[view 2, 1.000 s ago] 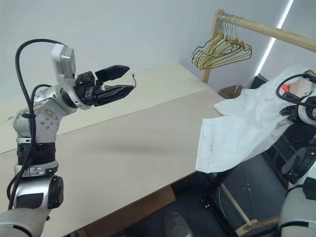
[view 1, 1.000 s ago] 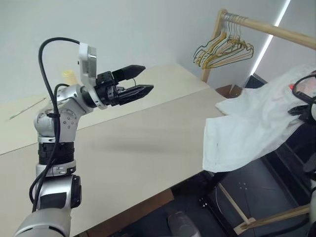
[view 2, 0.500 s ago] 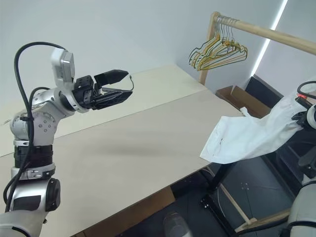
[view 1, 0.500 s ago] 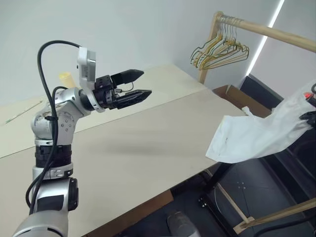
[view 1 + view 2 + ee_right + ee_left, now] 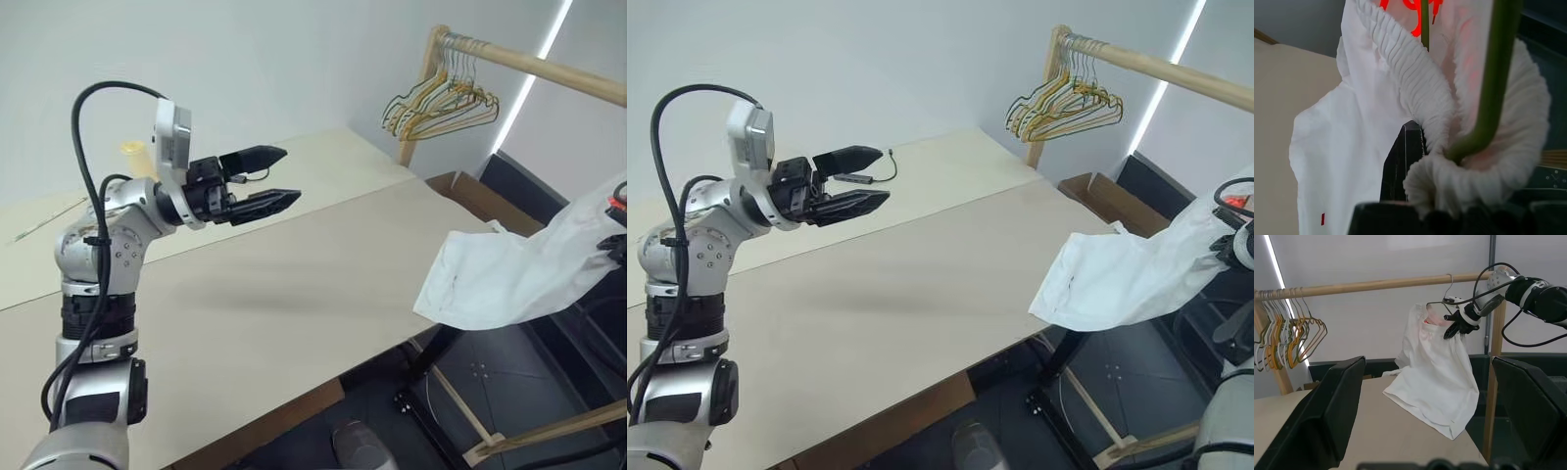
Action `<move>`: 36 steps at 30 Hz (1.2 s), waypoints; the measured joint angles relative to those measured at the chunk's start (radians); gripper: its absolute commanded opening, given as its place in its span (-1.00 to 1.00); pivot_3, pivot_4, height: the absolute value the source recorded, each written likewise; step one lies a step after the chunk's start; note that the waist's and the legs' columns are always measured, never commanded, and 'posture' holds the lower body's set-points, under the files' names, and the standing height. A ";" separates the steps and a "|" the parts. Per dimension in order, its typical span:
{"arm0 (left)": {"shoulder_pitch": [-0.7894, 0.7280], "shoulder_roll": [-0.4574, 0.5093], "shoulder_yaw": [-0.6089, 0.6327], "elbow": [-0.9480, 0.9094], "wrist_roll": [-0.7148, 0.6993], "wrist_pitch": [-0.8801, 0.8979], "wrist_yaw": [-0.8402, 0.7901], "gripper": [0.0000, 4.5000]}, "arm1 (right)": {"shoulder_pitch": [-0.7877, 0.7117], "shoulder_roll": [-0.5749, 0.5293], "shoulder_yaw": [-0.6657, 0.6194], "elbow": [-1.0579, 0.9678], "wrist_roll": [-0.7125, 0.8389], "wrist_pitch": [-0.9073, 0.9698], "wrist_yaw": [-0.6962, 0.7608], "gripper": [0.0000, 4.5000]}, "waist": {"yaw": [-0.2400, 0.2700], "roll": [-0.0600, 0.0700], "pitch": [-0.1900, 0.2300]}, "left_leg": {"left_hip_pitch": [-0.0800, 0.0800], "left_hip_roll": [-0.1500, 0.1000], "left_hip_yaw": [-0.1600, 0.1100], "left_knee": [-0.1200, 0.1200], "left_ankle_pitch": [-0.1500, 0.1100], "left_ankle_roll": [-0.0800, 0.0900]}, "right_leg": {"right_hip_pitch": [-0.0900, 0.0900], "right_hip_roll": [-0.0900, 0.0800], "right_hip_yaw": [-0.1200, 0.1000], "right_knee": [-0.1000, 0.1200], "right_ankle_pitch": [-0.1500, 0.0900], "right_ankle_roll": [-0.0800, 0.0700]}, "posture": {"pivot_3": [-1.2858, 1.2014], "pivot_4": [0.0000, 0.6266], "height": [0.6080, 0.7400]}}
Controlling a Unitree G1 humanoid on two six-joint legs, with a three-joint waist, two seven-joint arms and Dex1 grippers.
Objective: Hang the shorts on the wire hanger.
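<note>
- Black fingers of the left gripper (image 5: 257, 180) stand spread wide and empty above the pale table (image 5: 294, 284), pointing toward the robot's right; I judge this arm is waiting clear of the work.
- Beige tabletop lies bare beneath it, the near part carrying nothing.
- Yellow, green and white spare hangers (image 5: 443, 102) bunch at one end of the wooden rail (image 5: 534, 64), well apart from the garment and not part of the job.
- White shorts (image 5: 509, 276) hang off the table's right edge, their lower hem draping just over its corner.
- Right gripper (image 5: 1457, 323) is clamped on the shorts' gathered elastic waistband beside the wire hanger (image 5: 1488, 98), drawing it slightly down, probably to fit it over the hanger.
- Green wire runs inside the waistband in the right wrist view, so the shorts seem already threaded on; the hanger's hook is already over the rail.
</note>
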 measured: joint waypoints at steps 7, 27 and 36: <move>0.000 0.005 -0.001 0.000 0.000 0.009 0.001 1.00 | 0.020 -0.004 0.001 0.040 0.007 -0.020 -0.001 0.16 | -0.002 0.000 0.000 | 0.001 0.000 0.001 0.000 0.000 0.000 | 0.000 0.000 0.001 0.000 0.000 0.000 | -0.23 -1.00 1.00; -0.029 0.020 -0.015 0.011 0.000 0.024 -0.023 1.00 | 0.483 0.206 0.084 -0.816 -0.086 -0.342 -0.154 0.97 | 0.006 0.001 -0.001 | 0.001 0.002 0.000 0.001 -0.001 0.001 | -0.001 -0.001 0.002 0.003 0.000 0.001 | -0.24 -0.99 1.00; -0.036 0.022 -0.018 0.027 0.002 0.024 -0.032 1.00 | 0.637 0.287 0.155 -1.055 -0.249 -0.767 -0.254 0.97 | 0.026 0.002 -0.001 | 0.001 0.001 0.000 0.001 -0.001 0.001 | -0.002 0.000 0.003 0.004 0.000 0.001 | -0.23 -1.00 1.00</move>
